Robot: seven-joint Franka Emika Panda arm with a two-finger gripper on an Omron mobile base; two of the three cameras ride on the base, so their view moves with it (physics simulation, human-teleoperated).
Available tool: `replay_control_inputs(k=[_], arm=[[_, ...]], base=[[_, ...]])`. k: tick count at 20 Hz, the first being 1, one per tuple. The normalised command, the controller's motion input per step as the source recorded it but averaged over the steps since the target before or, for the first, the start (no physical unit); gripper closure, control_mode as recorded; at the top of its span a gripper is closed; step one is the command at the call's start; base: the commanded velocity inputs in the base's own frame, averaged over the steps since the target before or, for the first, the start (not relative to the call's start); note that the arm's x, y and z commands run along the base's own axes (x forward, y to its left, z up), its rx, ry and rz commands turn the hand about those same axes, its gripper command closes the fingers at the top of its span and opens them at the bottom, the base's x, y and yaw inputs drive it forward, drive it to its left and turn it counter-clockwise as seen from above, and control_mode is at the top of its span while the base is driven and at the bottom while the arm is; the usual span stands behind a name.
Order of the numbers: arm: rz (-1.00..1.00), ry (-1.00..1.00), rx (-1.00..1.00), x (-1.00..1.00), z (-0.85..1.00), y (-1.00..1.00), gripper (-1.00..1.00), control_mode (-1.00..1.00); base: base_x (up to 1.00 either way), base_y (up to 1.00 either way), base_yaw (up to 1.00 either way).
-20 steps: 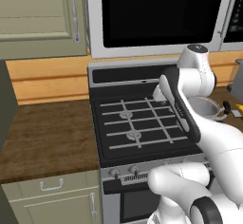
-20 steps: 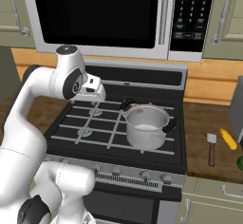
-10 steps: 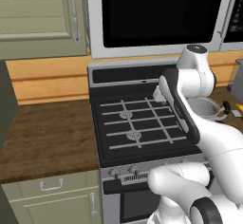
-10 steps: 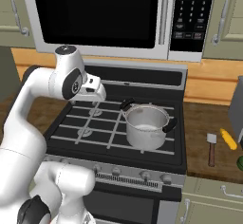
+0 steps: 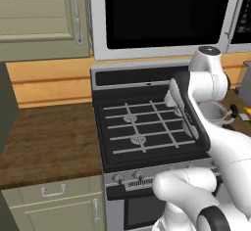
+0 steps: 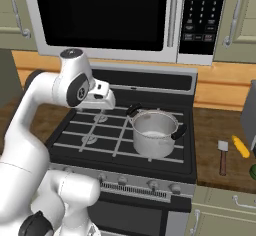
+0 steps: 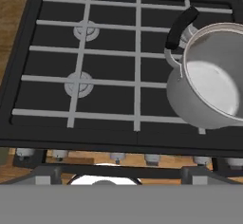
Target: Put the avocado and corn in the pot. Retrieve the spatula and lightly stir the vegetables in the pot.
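Observation:
The steel pot (image 6: 154, 130) stands on the stove's front right burner, and nothing lies inside it; its open mouth also shows in the hand view (image 7: 209, 80) and part of its rim beside my arm (image 5: 215, 112). On the counter right of the stove lies the dark spatula (image 6: 223, 158), with the yellow corn (image 6: 240, 146) just beyond it. The dark green avocado (image 6: 252, 171) peeks in at the right edge. My gripper (image 6: 101, 108) hangs over the stove's middle, left of the pot, its tips wide apart and open (image 7: 121, 173) with nothing between them.
The black stove grate (image 7: 109, 66) spreads left of the pot, with knobs (image 7: 116, 157) along its front. A microwave (image 6: 110, 15) hangs above the stove. Wooden counter (image 5: 49, 137) lies to the stove's left. A grey appliance (image 6: 248, 115) stands at the far right.

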Motion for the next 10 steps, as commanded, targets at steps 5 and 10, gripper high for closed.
replay_control_inputs(k=[5, 10], arm=[[0.00, 0.00, -0.04, -0.23, -0.02, -0.38, -1.00, 1.00], [0.00, 0.00, 0.00, 0.00, 0.00, 0.00, -1.00, 1.00]], base=[[-0.14, -0.29, 0.00], [-0.10, -0.64, 0.00]])
